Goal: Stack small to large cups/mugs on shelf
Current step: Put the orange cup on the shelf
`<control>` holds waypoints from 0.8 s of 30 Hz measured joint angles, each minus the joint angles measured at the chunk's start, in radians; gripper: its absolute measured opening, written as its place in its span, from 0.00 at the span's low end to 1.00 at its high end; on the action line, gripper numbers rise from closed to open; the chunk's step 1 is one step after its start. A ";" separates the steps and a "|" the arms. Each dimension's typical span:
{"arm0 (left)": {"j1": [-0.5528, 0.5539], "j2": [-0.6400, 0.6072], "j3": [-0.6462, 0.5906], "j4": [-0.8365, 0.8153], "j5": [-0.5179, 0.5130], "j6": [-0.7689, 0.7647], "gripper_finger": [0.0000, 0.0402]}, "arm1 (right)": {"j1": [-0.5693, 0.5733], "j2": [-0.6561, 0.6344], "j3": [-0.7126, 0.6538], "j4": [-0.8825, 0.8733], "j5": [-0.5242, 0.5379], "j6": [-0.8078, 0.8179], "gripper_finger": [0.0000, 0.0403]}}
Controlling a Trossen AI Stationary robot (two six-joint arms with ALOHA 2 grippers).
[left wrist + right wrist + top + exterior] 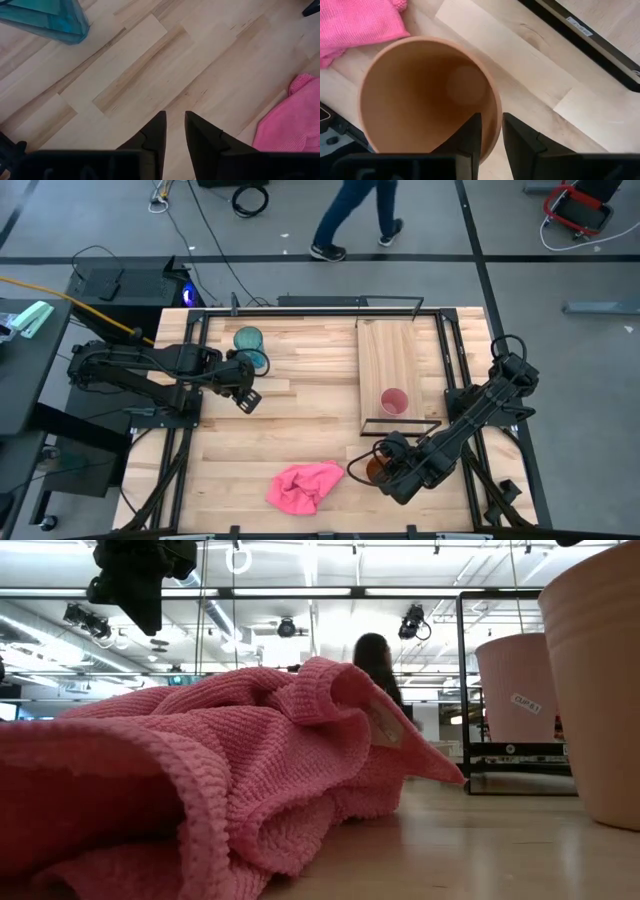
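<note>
The orange cup (377, 468) stands upright near the table's near right, beside the shelf's near end; my right gripper (491, 120) is part open at its rim. The small pink cup (394, 401) stands on the light wooden shelf (392, 350), base down, mouth up. The teal cup (250, 346) sits on the table at the far left and also shows in the left wrist view, teal cup (45, 20). My left gripper (249, 399) hovers just nearer than the teal cup, part open and touching nothing. In the low view the orange cup (600, 670) and pink cup (520, 690) show at the right. My right gripper is about to close on the orange cup's rim wall (493, 107), on the side nearest the arm. One finger (470, 135) is inside the cup and the other (520, 140) outside, coming from above and slanting down. The cup stays upright; whether its base rests on the table I cannot tell.
A crumpled pink cloth (304, 485) lies near the table's near edge, left of the orange cup, and fills most of the low view as pink cloth (200, 760). The shelf's black wire frame (400, 426) stands by the right gripper. A person (355, 215) walks beyond the far edge.
</note>
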 joint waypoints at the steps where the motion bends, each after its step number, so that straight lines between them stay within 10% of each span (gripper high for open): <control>1: 0.000 0.000 0.000 0.000 0.000 0.000 0.20 | -0.001 0.000 0.000 -0.001 0.000 0.000 0.20; 15: 0.000 0.000 0.000 0.000 0.000 0.000 0.18 | -0.053 0.000 0.014 -0.008 -0.035 -0.078 0.02; 24: 0.000 0.000 0.000 0.000 0.000 0.002 0.19 | -0.123 -0.065 0.310 -0.104 -0.088 -0.327 0.01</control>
